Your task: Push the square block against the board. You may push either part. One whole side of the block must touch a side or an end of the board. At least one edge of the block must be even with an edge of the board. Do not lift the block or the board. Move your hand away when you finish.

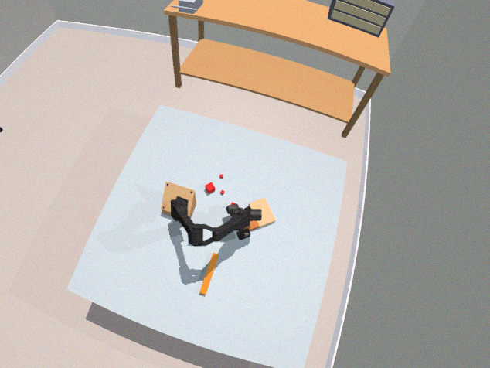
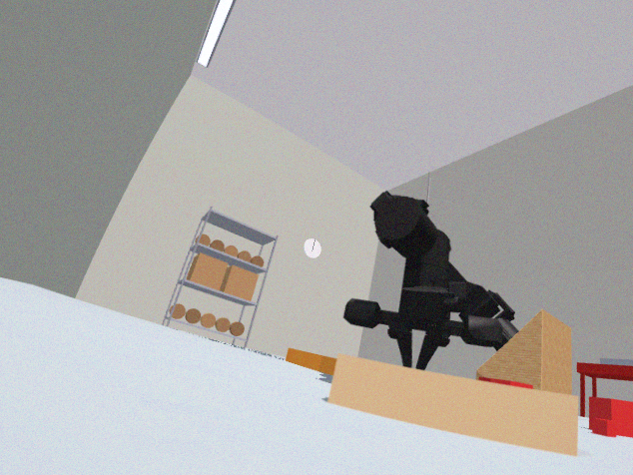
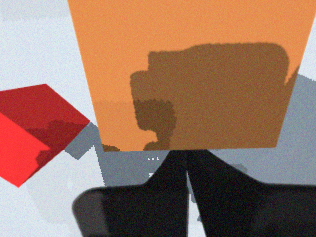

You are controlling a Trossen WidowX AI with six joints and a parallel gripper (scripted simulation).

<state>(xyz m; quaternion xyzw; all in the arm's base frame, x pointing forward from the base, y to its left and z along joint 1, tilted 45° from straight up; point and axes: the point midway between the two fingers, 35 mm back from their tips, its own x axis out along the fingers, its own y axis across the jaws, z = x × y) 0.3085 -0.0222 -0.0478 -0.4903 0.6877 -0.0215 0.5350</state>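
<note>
The orange block [image 1: 253,226] [image 3: 200,24] is seen on the worktop [image 1: 277,277] [image 2: 153,398] [image 3: 30,39], beside the pale wooden piece [image 1: 266,212] [image 2: 449,403]; whether their edges are flush cannot be told. The pincer [image 1: 243,221] [image 2: 413,364] [image 3: 183,142] is pressed together, with nothing gripped, near the block's straight edge. Room at one side is narrowed by a red cube [image 3: 40,131]; the long orange bar [image 1: 209,273] [image 2: 309,360] is set well apart.

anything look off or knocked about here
Nothing looks spilled or damaged. The one untidy thing is the red cubes: they lie scattered beside the arm, in different sizes and turned at different angles. That may just be how they were set out.
</note>
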